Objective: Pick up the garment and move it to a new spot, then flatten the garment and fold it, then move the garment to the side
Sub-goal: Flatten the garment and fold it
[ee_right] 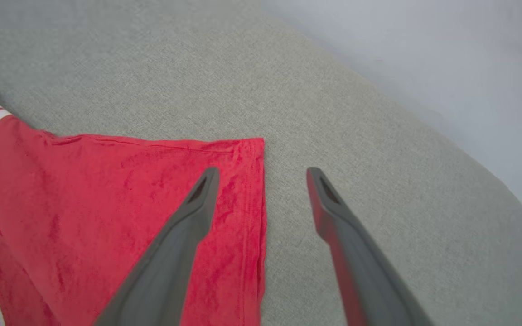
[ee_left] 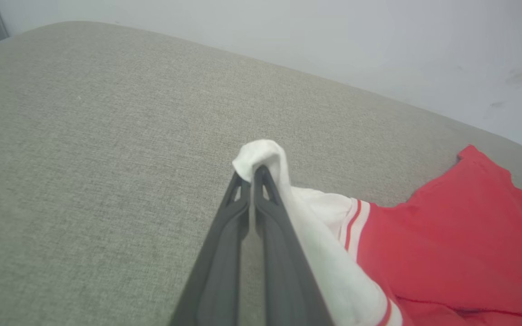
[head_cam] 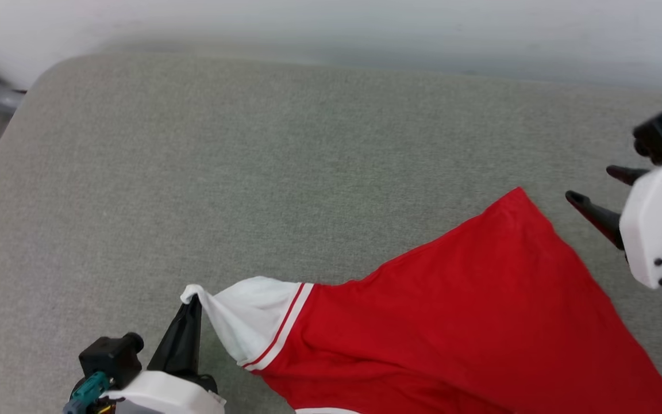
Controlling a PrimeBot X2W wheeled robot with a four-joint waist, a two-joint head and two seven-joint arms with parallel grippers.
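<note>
While my left gripper [head_cam: 195, 299] pinches the white sleeve tip of the shirt [head_cam: 480, 310] lying on the grey cushion [head_cam: 250, 144], my right gripper [head_cam: 589, 183] hangs spread wide beside its red hem corner.

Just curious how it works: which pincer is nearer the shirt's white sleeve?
Left. The left pincer is shut on the tip of the white sleeve; the right pincer stands open beside the red hem corner, far from that sleeve.

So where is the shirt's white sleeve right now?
In the head view the white sleeve sits low and left on the grey padded surface, its tip pinched by the left tool.
</note>
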